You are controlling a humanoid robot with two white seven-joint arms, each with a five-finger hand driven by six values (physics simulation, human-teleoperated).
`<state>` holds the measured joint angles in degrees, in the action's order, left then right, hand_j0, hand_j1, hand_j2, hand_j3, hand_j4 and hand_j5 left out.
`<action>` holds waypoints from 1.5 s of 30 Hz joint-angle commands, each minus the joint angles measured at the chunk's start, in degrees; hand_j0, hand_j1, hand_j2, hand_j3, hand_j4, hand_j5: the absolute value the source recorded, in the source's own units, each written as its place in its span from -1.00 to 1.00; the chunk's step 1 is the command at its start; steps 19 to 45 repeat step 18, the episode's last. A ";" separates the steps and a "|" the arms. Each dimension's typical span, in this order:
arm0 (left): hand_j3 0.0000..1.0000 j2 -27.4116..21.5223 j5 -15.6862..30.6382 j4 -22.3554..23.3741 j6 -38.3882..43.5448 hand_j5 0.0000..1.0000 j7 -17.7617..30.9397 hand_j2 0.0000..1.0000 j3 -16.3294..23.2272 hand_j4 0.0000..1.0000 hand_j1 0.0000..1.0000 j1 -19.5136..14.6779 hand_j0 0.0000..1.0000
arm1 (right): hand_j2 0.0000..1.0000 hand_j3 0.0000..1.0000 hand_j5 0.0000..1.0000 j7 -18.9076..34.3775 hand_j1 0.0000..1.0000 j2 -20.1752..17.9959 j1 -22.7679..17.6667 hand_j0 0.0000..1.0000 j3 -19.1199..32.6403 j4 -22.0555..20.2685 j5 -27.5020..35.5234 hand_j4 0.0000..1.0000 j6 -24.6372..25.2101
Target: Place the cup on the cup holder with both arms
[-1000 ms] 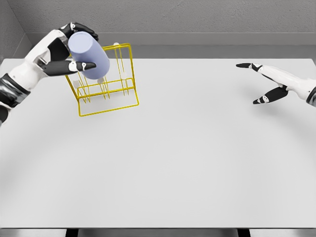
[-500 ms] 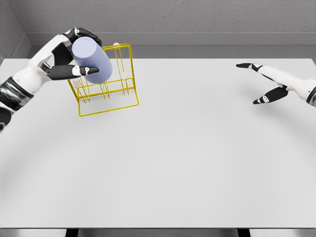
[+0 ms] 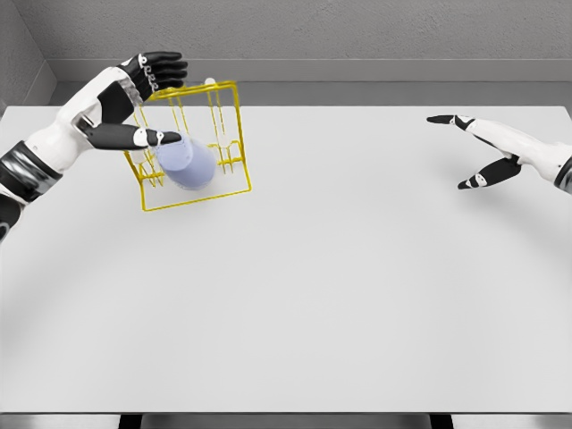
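Table top [image 3: 304, 295] fills most of the view, wide and pale grey, and its near part has nothing on it but soft shadow. Farther back, on the right side, the right hand [image 3: 483, 147] floats just over the table, well apart from everything else. Its fingers are spread wide, with one dark fingertip pointing left up high and the thumb pointing left lower down, and it holds nothing. Over on the left side, farther back still, sits the cup holder [image 3: 201, 147], a rack made of thin yellow wire with a square frame at the back, a flat frame lying on the table, and little upright pegs in a row. The cup [image 3: 186, 163] is pale blue and sits down inside the rack, among the pegs near the left side, tipped over a bit. You can see yellow wires crossing behind it. The left hand [image 3: 134, 103] is right beside the rack, on its upper left. This hand is open too, with its dark fingers stretched out over the top of the yellow frame and its thumb [image 3: 147, 138] reaching out flat just above the cup. Whether the thumb tip touches the cup is hard to tell, but the fingers are not wrapped around it. Behind the table stands a grey wall [image 3: 357, 36].
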<state>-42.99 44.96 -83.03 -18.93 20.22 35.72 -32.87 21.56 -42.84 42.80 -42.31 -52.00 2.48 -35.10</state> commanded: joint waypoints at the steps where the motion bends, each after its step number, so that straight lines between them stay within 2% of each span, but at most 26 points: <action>1: 0.84 -0.17 0.22 -0.03 0.03 0.84 0.00 0.84 -0.04 0.84 0.84 0.00 0.84 | 1.00 1.00 1.00 -0.02 1.00 -0.05 0.00 1.00 0.03 -0.03 0.42 1.00 0.10; 4: 0.84 -0.25 0.30 -0.12 -0.06 0.84 0.00 0.84 -0.04 0.84 0.84 0.18 0.84 | 1.00 1.00 1.00 -0.02 1.00 -0.05 0.00 1.00 0.03 -0.03 0.42 1.00 0.10; 5: 0.84 -0.34 0.30 -0.56 -0.15 0.84 0.08 0.84 -0.12 0.84 0.84 0.26 0.84 | 1.00 1.00 1.00 -0.02 1.00 1.71 0.00 1.00 -0.32 -0.03 0.42 1.00 0.10; 6: 0.84 -0.43 0.48 -1.08 -0.23 0.84 0.61 0.84 -0.12 0.84 0.84 0.35 0.84 | 1.00 1.00 1.00 -0.02 1.00 1.62 0.00 1.00 0.03 0.67 0.42 1.00 0.10; 8: 0.85 -2.89 0.48 -5.56 -0.67 0.85 1.75 0.85 -0.65 0.85 0.85 1.93 0.85 | 1.00 1.00 1.00 -0.02 1.00 1.88 0.09 1.00 0.12 1.55 0.42 1.00 0.10; 9: 0.86 -5.08 0.65 -8.11 -0.76 0.86 3.86 0.86 -0.74 0.86 0.86 2.37 0.86 | 1.00 1.00 1.00 -0.02 1.00 1.88 0.09 1.00 0.12 1.55 0.42 1.00 0.10; 11: 1.00 -7.37 0.57 -10.31 -1.90 1.00 8.69 1.00 -0.83 1.00 1.00 2.64 1.00 | 1.00 1.00 1.00 -0.02 1.00 1.88 0.09 1.00 0.21 1.64 0.42 1.00 0.10; 12: 1.00 -8.95 0.57 -11.63 -4.45 1.00 9.49 1.00 -1.62 1.00 1.00 2.90 1.00 | 1.00 1.00 1.00 -0.02 1.00 1.80 0.09 1.00 0.21 1.72 0.42 1.00 0.10; 14: 1.00 -10.80 0.48 -13.57 -10.51 1.00 9.58 1.00 -2.59 1.00 1.00 5.71 1.00 | 1.00 1.00 1.00 -0.02 1.00 1.80 0.35 1.00 0.21 1.72 0.42 1.00 0.10; 16: 1.00 -14.76 0.30 -13.92 -15.61 1.00 9.40 1.00 -2.59 1.00 1.00 8.88 1.00 | 1.00 1.00 1.00 -0.02 1.00 1.80 0.35 1.00 0.21 1.90 0.42 1.00 0.10; 18: 1.00 -14.84 -1.28 -14.01 -16.07 1.00 9.49 1.00 -2.50 1.00 1.00 9.67 1.00 | 1.00 1.00 1.00 -0.02 1.00 1.71 0.44 1.00 0.21 1.90 0.42 1.00 0.10; 45: 1.00 -14.84 -1.28 -14.01 -16.07 1.00 9.49 1.00 -2.50 1.00 1.00 9.67 1.00 | 1.00 1.00 1.00 -0.02 1.00 1.71 0.44 1.00 0.21 1.90 0.42 1.00 0.10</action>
